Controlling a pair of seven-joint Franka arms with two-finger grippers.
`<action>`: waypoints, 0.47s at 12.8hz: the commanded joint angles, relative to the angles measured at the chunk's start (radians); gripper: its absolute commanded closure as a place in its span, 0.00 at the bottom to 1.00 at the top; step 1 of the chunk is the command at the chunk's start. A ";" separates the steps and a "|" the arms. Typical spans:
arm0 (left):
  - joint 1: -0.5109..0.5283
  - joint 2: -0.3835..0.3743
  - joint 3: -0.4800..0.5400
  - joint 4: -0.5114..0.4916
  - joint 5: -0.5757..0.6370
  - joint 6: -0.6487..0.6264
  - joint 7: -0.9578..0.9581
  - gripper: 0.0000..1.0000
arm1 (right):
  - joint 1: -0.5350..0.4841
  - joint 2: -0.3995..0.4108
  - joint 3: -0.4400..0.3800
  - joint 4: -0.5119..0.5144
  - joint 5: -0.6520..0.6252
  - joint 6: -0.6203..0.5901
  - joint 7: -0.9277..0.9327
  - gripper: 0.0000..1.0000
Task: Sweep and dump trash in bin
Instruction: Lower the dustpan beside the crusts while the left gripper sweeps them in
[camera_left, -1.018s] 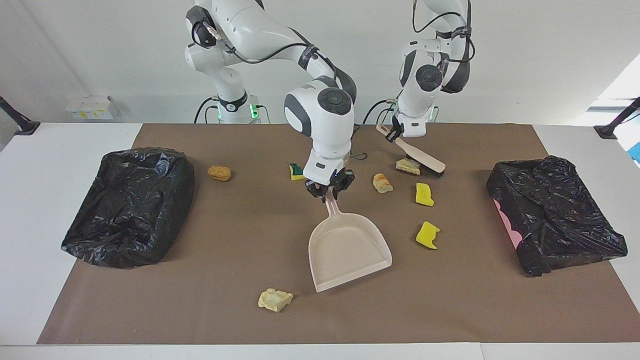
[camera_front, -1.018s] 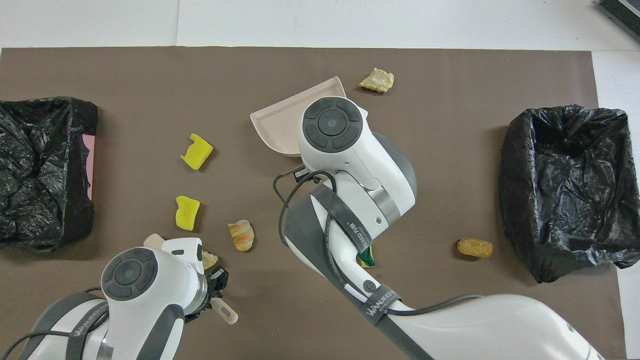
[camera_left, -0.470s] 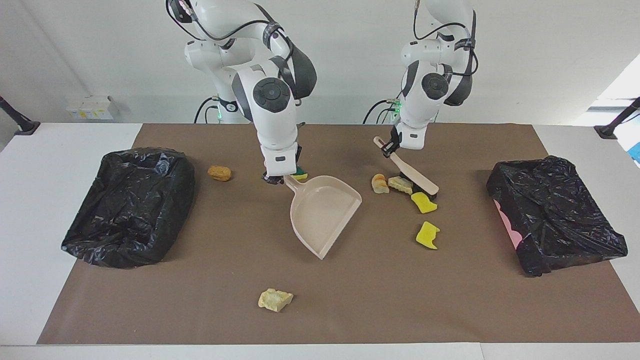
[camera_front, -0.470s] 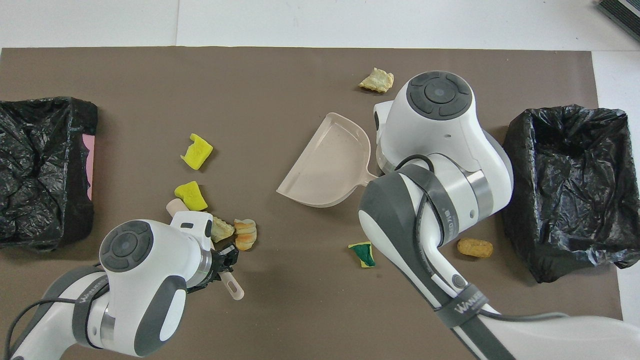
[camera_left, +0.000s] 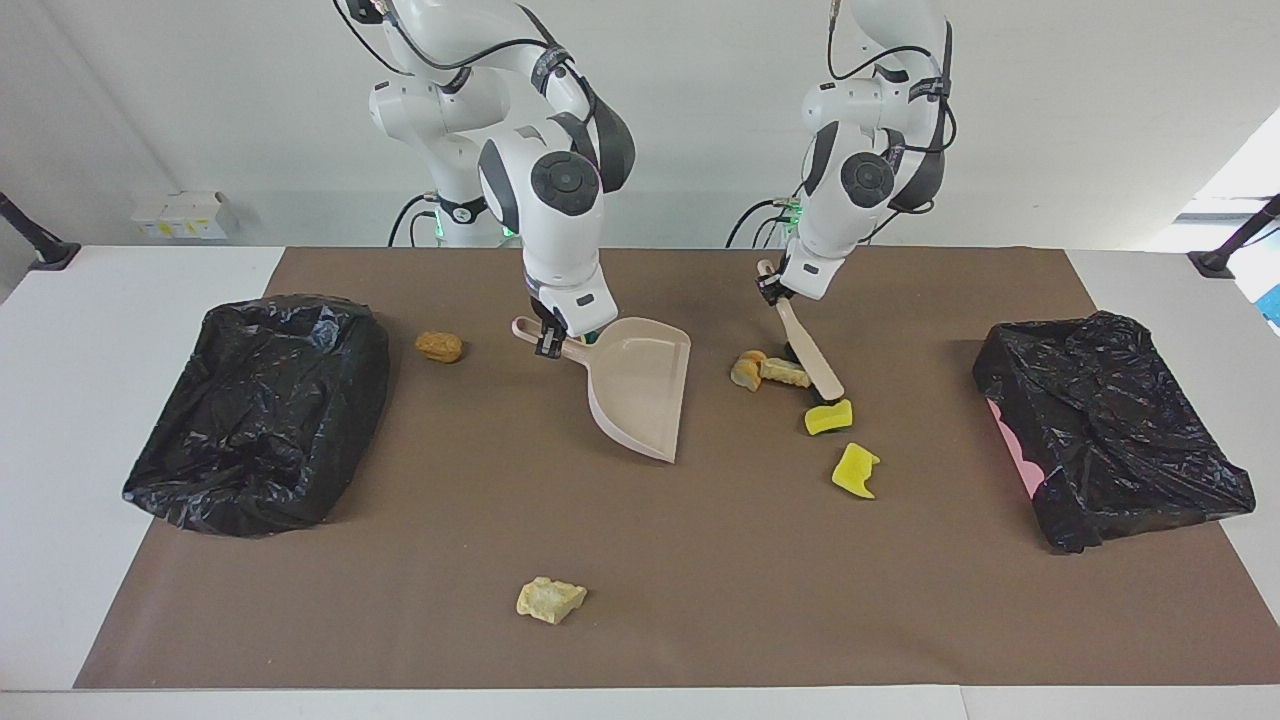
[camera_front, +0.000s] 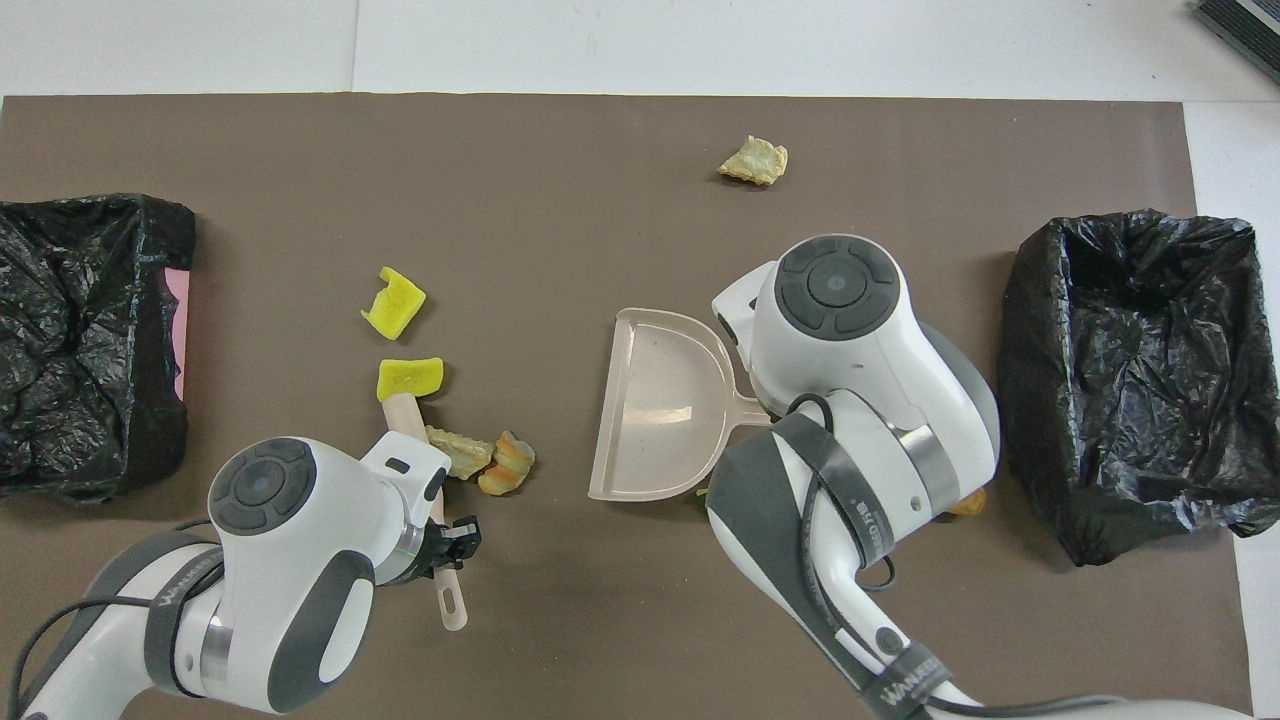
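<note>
A beige dustpan (camera_left: 640, 395) is being held by its handle in the closed fingers of the right gripper (camera_left: 549, 340), near the middle of a brown table mat (camera_left: 700, 600). The pan is being kept tilted, its open mouth turned toward the left arm's end of the table.

Beside the dustpan, toward the left arm's end, a beige brush (camera_left: 808, 350) is being gripped at its handle's tip by the left gripper (camera_left: 768, 290), with the brush head angled down onto the mat.

The trash is lying scattered. A bread-like chunk (camera_left: 745, 368) and a second beige chunk (camera_left: 783, 373) are lying between the brush and the dustpan, only the beige one touched by the brush. A yellow sponge piece (camera_left: 829, 417) is sitting at the brush head's end. Another yellow sponge piece (camera_left: 855, 470) is lying just beside it, farther from the robots than the dustpan. A lone beige chunk (camera_left: 549, 598) is lying well apart from the dustpan, farther from the robots. A brown nugget (camera_left: 439, 346) is resting near the dustpan's handle, toward the right arm's end.

Two black-lined bins are being shown, one (camera_left: 255, 410) at the right arm's end and one (camera_left: 1105, 425) at the left arm's end.
</note>
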 joint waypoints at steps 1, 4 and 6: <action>-0.001 -0.029 -0.003 -0.012 -0.008 -0.044 0.109 1.00 | -0.001 -0.111 0.005 -0.163 -0.017 0.090 -0.097 1.00; -0.010 -0.016 -0.012 -0.015 -0.008 -0.019 0.108 1.00 | 0.062 -0.093 0.005 -0.182 -0.019 0.111 -0.094 1.00; -0.024 -0.011 -0.021 -0.010 -0.011 0.024 0.094 1.00 | 0.097 -0.067 0.003 -0.182 -0.025 0.148 -0.084 1.00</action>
